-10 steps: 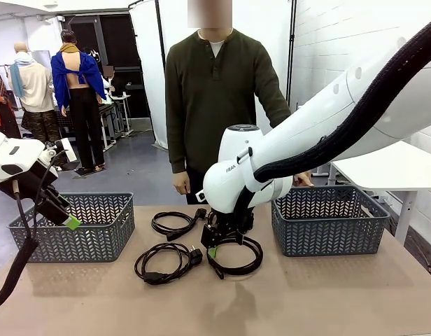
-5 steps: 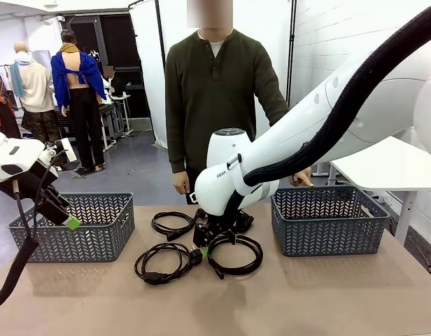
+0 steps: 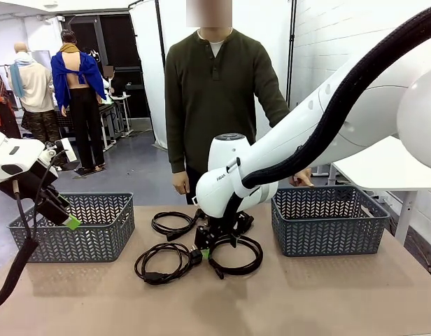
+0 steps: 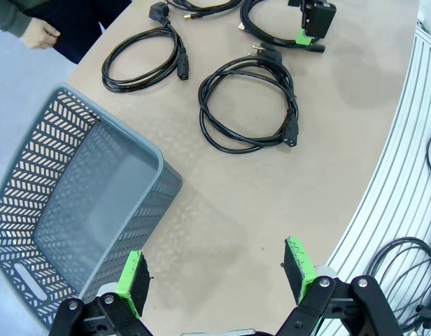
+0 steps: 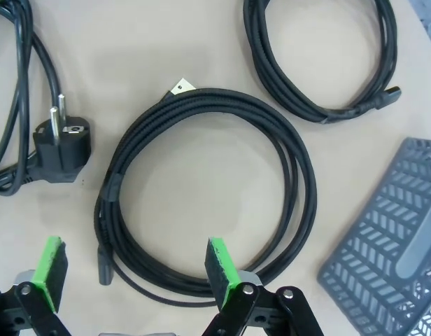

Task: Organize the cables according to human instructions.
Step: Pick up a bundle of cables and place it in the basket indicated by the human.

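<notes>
Front view: your right tool (image 3: 215, 246) hangs wide open, low over the coiled cable (image 3: 260, 256) at the centre of the desk (image 3: 306, 294). It has slid slightly toward 9 o'clock since a second ago. Bare desk lies at 6 o'clock.

Left wrist view: your left tool (image 4: 215, 273) is wide and empty. A power cord (image 4: 203, 112) lies at 12 o'clock, well apart. The basket (image 4: 75, 210) is at 9 o'clock and the desk edge at 3 o'clock.

Right wrist view: the right tool (image 5: 131, 269) straddles the near arc of the braided cable (image 5: 201, 96).

Bright, even light falls from above. My white right arm (image 3: 285, 143) lays a faint shadow on the matte tan surface (image 3: 306, 294). Wrist views are sharp, my right green-padded fingers (image 5: 219, 269) crisp, edges bowed.
</notes>
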You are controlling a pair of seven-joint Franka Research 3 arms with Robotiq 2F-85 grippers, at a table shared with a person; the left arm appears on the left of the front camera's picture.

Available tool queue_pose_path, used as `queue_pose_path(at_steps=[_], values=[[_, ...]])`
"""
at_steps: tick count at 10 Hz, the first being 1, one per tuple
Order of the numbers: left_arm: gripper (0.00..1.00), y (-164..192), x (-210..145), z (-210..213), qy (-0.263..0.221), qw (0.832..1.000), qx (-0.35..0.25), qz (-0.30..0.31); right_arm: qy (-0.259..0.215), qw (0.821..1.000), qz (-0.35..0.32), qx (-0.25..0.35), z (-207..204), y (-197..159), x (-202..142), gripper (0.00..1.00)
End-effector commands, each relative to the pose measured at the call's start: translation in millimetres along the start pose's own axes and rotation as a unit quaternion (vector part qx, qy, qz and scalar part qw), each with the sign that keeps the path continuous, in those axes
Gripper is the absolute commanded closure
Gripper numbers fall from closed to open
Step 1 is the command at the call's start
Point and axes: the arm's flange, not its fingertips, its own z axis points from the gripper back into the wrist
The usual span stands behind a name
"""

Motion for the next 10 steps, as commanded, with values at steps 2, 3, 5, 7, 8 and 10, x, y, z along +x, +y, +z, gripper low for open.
queue_pose_path(at_steps=[2, 3, 5, 7, 8, 10], values=[[0.00, -0.9, -1.2, -0.4, -0.003, 1.000, -0.004, 0.007, 0.000, 1.000, 0.000, 0.000, 0.0, 0.0, 0.0, 0.00], [0.00, -0.9, -1.2, -0.4, -0.003, 1.000, -0.004, 0.007, 0.000, 1.000, 0.000, 0.000, 0.0, 0.0, 0.0, 0.00], [0.00, -0.9, -1.2, -0.4, -0.003, 1.000, -0.004, 0.007, 0.000, 1.000, 0.000, 0.000, 0.0, 0.0, 0.0, 0.00], [0.00, -0.9, -1.2, -0.4, -0.003, 1.000, -0.004, 0.007, 0.000, 1.000, 0.001, 0.001, -1.2, 0.7, 1.2, 0.00], [0.00, -0.9, -1.2, -0.4, -0.003, 1.000, -0.004, 0.007, -0.002, 1.000, -0.003, 0.003, -1.3, 1.2, 3.1, 0.00], [0.00, -0.9, -1.2, -0.4, -0.003, 1.000, -0.004, 0.007, -0.002, 1.000, -0.011, 0.002, -3.6, 0.5, 5.5, 0.00]])
